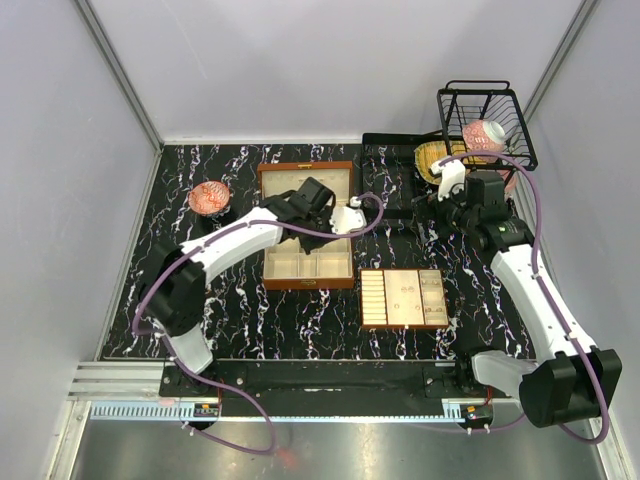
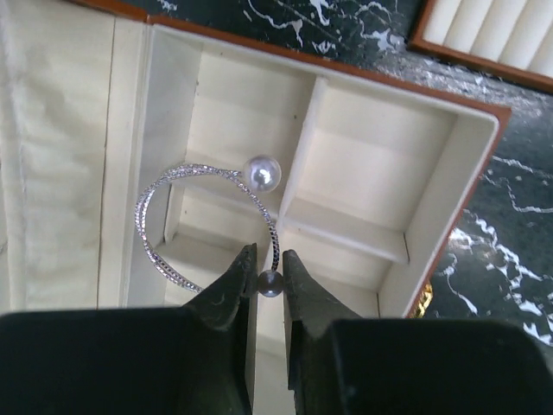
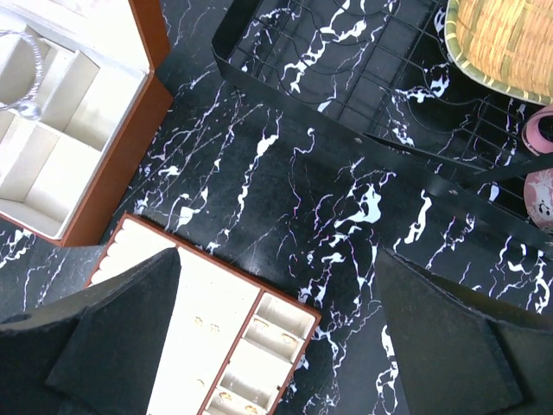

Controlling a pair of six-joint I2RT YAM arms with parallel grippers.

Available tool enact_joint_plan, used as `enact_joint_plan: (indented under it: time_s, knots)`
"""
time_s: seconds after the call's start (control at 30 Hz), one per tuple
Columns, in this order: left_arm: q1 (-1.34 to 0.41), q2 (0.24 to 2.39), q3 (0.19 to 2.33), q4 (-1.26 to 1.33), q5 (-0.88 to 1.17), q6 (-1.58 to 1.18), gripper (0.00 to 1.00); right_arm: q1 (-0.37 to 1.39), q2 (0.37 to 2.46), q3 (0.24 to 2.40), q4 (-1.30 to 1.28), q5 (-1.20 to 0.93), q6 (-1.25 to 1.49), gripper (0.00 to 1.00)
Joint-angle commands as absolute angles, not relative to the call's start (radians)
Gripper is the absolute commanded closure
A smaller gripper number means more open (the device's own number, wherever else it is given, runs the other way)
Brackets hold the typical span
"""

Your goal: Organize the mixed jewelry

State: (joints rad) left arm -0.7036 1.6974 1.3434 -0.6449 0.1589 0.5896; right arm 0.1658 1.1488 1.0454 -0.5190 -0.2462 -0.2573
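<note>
Marbled black table [image 1: 300, 310]; left gripper [image 2: 266, 259] pinches silvery hoop [image 2: 261, 173]; right gripper [image 3: 276, 259] spread

Left arm [image 1: 230, 245]: elbow out at near left, forearm reaching far and right toward centre, wrist pitched down. Left gripper [image 2: 266, 264] points down with jaws nearly together, fingertips pinching the hoop [image 2: 261, 173] at its small bead. Right arm [image 1: 530, 290]: base at near right, forearm running far and slightly left, wrist turned left. Right gripper [image 3: 276, 285] has jaws spread wide, holding nothing, facing left and slanting down.
</note>
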Motion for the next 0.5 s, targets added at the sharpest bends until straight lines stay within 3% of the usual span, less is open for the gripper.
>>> enact_joint_plan:
  time_s: [0.0, 0.47]
  knots:
    - [-0.729, 1.764, 1.431, -0.591, 0.129, 0.578, 1.0, 0.175, 1.112, 1.04, -0.477, -0.213, -0.275, 0.0]
    - [-0.761, 1.917, 1.493, -0.568, 0.118, 0.583, 1.0, 0.172, 1.112, 1.032, -0.469, -0.195, -0.284, 0.0]
